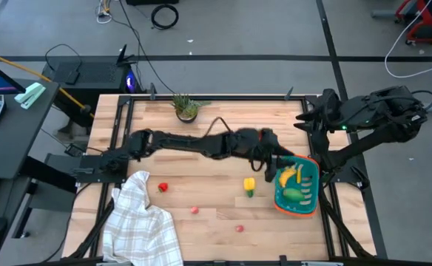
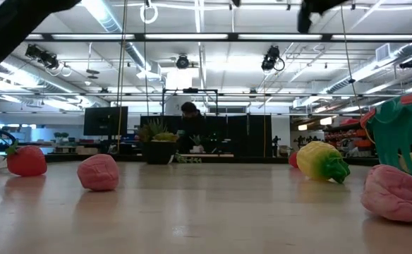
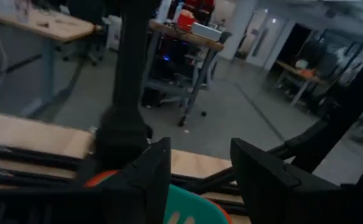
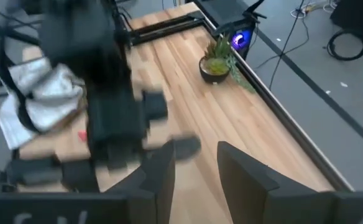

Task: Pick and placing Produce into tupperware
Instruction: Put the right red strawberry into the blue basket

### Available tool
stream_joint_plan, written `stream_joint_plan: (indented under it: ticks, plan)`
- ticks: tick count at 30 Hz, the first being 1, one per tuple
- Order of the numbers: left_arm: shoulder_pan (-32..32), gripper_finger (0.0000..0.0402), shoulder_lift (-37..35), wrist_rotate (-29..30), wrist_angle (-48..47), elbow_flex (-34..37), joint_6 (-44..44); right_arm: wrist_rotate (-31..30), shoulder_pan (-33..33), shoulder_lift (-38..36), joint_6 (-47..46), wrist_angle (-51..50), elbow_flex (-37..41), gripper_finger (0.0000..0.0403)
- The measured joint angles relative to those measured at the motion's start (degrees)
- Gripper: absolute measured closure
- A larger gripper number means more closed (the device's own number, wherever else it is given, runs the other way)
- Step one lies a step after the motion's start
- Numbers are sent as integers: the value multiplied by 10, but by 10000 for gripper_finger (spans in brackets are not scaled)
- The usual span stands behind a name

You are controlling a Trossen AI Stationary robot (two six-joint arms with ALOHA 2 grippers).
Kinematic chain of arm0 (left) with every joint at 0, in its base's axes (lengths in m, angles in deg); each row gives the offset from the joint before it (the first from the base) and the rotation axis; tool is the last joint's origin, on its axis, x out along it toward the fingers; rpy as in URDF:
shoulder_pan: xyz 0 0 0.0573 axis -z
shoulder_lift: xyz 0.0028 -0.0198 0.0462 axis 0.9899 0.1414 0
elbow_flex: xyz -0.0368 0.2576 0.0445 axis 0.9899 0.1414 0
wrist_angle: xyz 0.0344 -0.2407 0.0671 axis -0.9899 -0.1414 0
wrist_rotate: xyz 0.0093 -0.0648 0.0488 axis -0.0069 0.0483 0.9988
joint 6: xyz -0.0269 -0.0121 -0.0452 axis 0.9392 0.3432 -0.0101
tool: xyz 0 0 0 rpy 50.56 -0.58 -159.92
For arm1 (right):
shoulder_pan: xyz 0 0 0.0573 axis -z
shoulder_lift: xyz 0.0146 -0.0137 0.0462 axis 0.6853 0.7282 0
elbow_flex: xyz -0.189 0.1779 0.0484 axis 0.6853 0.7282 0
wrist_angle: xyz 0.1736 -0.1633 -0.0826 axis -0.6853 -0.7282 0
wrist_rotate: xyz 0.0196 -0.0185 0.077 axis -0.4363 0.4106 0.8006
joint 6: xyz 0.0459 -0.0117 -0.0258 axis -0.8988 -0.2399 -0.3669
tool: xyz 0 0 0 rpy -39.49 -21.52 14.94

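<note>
The teal tupperware [image 1: 298,190] with an orange rim stands at the table's right and holds a yellow banana [image 1: 289,176] and a green oblong vegetable [image 1: 293,195]. The yellow pepper [image 1: 250,185] lies on the table left of it. Four small red fruits [image 1: 163,187] [image 1: 194,210] [image 1: 240,228] lie on the wood. My left gripper [image 1: 278,162] hangs open and empty over the tub's far-left rim [image 3: 197,208]. My right gripper [image 1: 310,120] is open and empty, held back at the far right edge.
A white checked cloth [image 1: 138,222] lies at the near left corner. A small potted plant [image 1: 186,108] stands at the far edge. My left arm [image 1: 194,142] stretches across the table's middle. A person [image 2: 189,111] shows far behind the table.
</note>
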Motion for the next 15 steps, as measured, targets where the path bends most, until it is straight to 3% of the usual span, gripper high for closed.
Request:
stream_joint_plan:
  ticks: [5, 15]
  plan:
    - [-15, 223, -66, 0, -136, 1, -64, -14, 7, 17, 10, -46, 0, 274]
    - [-41, 229, -192, 0, -241, 1, -151, -16, 127, 106, -5, -80, 9, 219]
